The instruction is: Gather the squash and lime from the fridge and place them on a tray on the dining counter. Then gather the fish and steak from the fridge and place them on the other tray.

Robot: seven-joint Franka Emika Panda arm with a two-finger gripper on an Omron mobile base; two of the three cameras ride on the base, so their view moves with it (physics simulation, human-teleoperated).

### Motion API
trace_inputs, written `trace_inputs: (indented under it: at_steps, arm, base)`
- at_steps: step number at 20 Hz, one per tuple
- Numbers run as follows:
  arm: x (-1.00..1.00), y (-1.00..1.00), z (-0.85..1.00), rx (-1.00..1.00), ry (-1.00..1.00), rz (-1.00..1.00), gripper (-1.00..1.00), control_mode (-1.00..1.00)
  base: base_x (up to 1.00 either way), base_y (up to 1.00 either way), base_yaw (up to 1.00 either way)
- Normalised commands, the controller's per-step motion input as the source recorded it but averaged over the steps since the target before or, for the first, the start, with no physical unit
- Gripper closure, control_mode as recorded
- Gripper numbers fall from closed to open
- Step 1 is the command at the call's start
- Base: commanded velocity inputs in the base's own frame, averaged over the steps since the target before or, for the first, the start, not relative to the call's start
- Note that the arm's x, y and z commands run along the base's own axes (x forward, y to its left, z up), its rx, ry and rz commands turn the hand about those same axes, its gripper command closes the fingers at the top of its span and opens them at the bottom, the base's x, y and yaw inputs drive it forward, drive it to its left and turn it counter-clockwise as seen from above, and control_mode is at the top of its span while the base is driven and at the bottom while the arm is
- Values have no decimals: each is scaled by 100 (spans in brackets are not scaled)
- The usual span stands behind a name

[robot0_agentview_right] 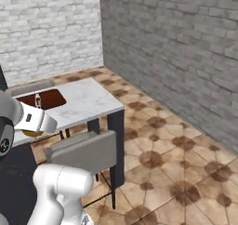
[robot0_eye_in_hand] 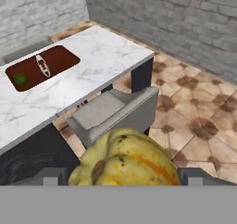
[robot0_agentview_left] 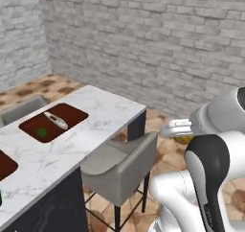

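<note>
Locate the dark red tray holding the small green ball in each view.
Left base view: dark red rectangular tray, left of centre on the white marble counter.
Right base view: far left, partly behind the arm.
Hand view: upper left.
Shared landmark: the grey stool.

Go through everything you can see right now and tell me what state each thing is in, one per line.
squash: held in the gripper, off the counter
lime: lying in the far tray
far tray: on the dining counter, holding the lime and a slim silvery object
near tray: on the counter, partly out of frame
stool: upright, beside the counter
</note>
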Motion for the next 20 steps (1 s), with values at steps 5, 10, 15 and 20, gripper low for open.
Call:
trace_inputs:
  at_steps: [5,10,15,20]
  arm:
    - [0,0,0,0,0,0,100,100]
    - [0,0,0,0,0,0,100,100]
    - [0,0,0,0,0,0,100,100]
    - [0,0,0,0,0,0,100,100]
  base:
    - [51,0,50]
    - [54,-1,51]
    - [47,-12,53]
    - [18,-36,54]
